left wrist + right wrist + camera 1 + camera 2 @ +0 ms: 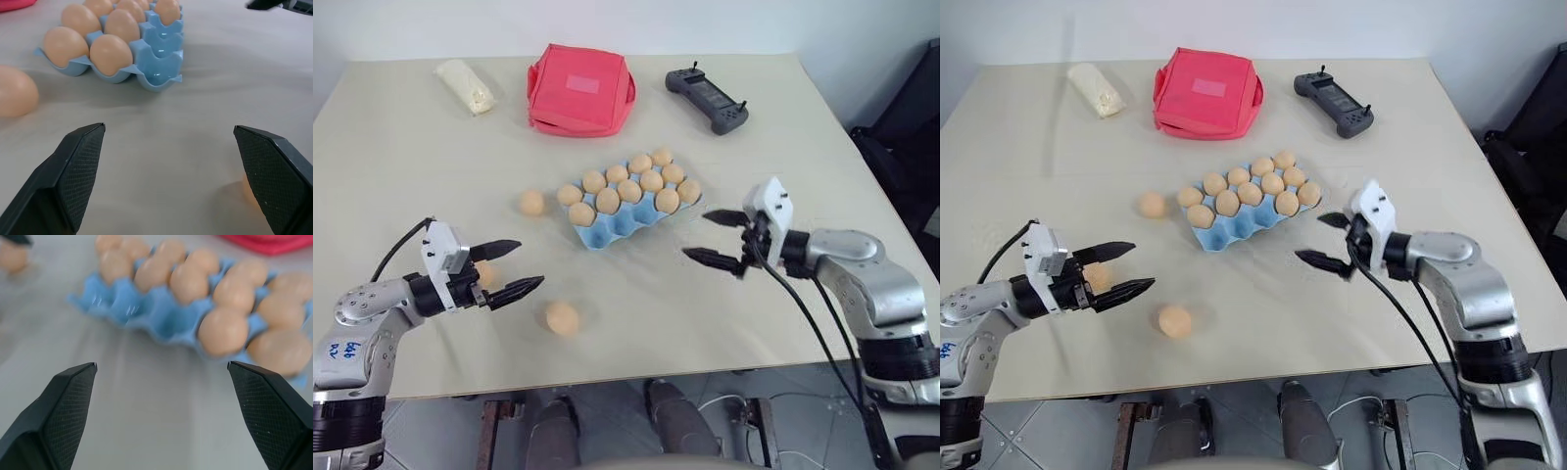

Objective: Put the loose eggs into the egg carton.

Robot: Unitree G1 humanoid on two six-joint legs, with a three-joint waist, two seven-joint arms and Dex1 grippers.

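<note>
Egg carton (631, 217) sits mid-table, most cups filled. Three loose eggs (562, 317) lie on the table left of it. Left gripper (512, 267) and right gripper (717, 238) both hover with fingers spread, empty.

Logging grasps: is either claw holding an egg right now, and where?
No. The left claw and right claw are open and empty.
</note>
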